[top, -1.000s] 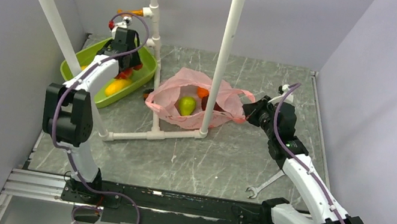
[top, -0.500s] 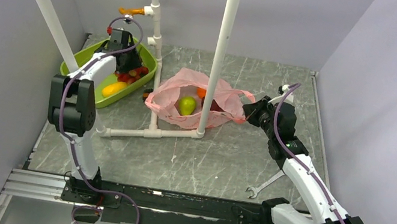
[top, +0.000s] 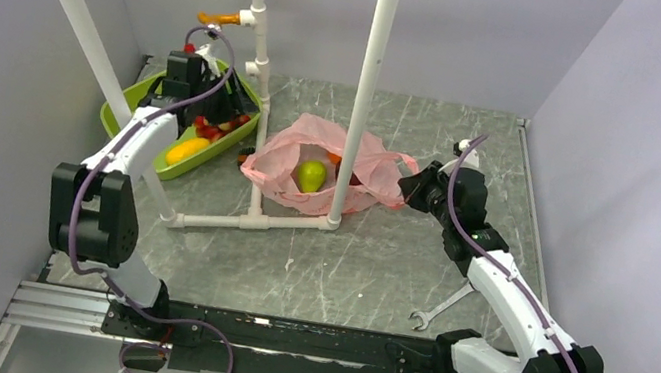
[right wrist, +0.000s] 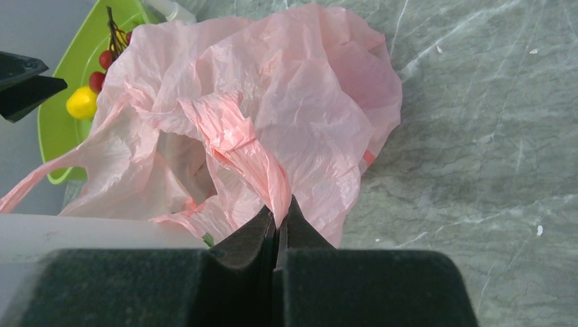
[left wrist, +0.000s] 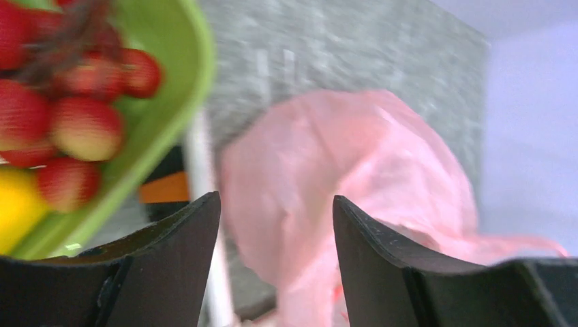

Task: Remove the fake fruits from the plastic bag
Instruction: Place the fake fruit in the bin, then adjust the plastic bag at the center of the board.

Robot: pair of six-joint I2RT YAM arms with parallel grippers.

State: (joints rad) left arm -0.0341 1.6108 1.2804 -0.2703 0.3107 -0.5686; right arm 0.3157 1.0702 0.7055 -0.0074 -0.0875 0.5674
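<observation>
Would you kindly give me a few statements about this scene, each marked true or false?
1. The right claw is shut on the plastic bag. True.
2. The left claw grips a red fruit. False: it is open, with nothing between its fingers.
3. The green tray is empty. False: several red fruits lie in it.
4. A green-yellow fruit lies inside the bag. True.
</observation>
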